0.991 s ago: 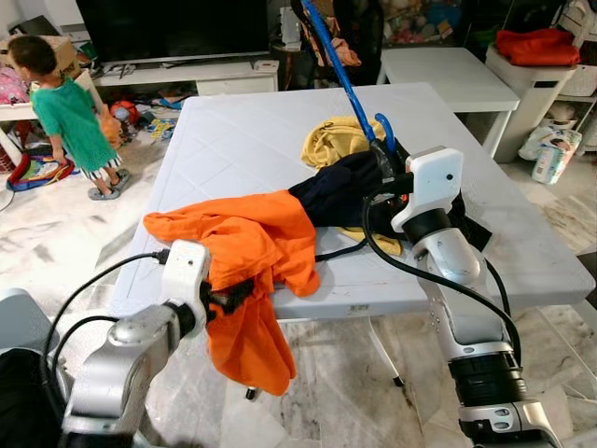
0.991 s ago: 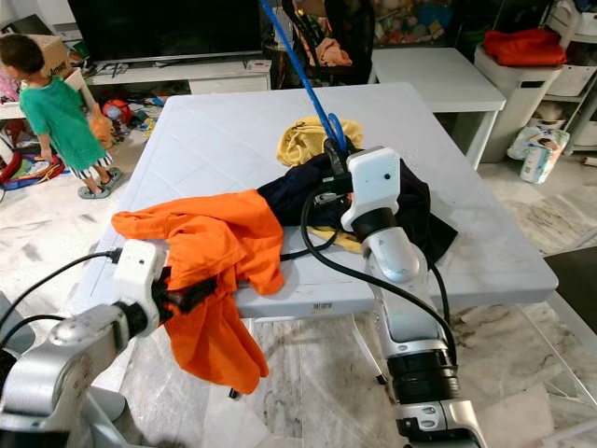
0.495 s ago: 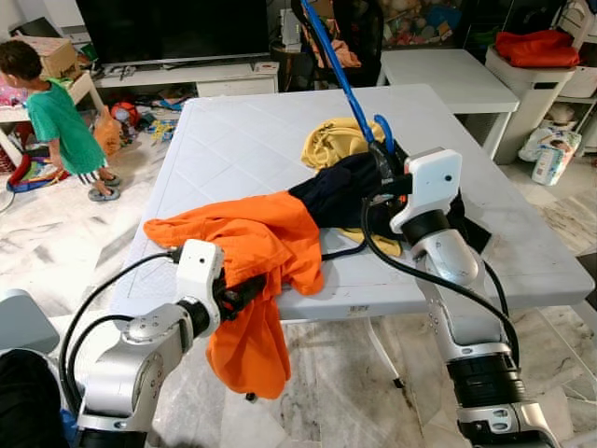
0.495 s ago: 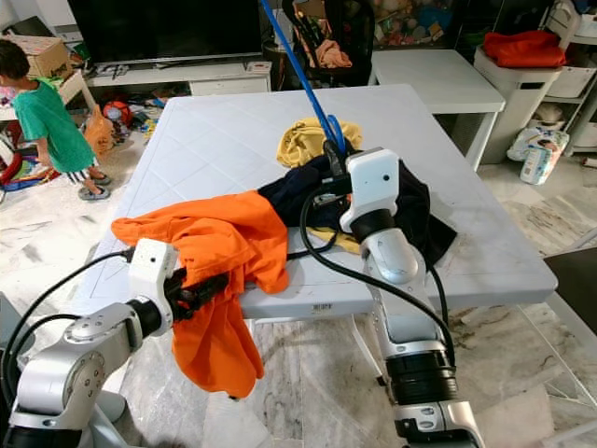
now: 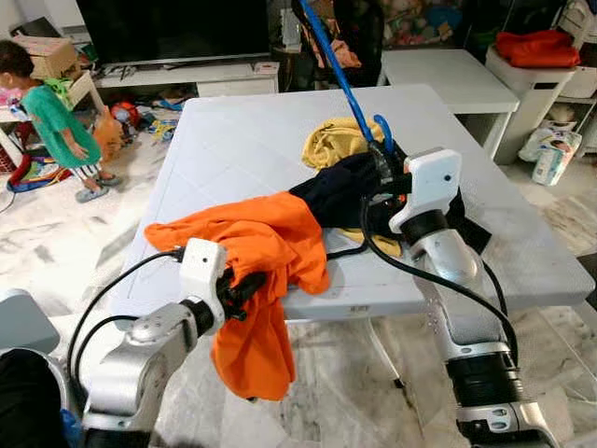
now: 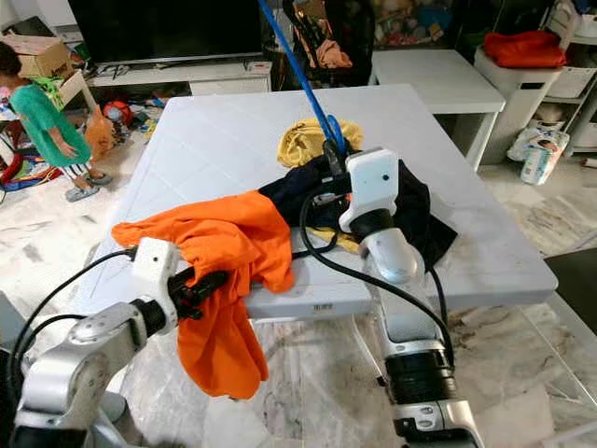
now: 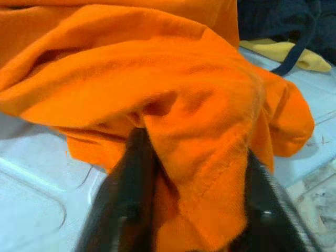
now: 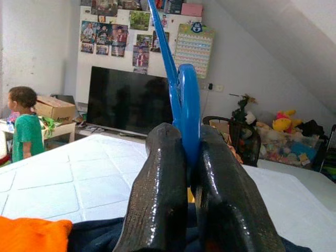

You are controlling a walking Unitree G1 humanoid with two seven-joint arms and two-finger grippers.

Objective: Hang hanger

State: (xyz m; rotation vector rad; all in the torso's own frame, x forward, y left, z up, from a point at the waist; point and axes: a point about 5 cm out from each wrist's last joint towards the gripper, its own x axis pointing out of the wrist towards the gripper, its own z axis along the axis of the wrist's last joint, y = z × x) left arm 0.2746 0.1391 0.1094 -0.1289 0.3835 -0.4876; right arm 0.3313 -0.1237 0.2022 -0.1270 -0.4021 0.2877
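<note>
Far on the left, a child (image 5: 53,117) in a green shirt is standing on the floor, well apart from the white table (image 5: 233,149). Nearer, the left gripper (image 5: 244,287) is staying at the table's front edge, and its two black fingers (image 7: 130,181) are open around a fold of the orange garment (image 5: 256,243); part of this garment is lying on the table and part is hanging down over the edge. Beside it a dark navy garment (image 5: 340,191) is lying, with a yellow cloth (image 5: 333,140) behind it. To the right, the right gripper (image 8: 186,157) is clamped on the blue hanger (image 5: 340,79). The hanger's long axis is rising steeply from the gripper, leaning up and away to the left, over the table.
</note>
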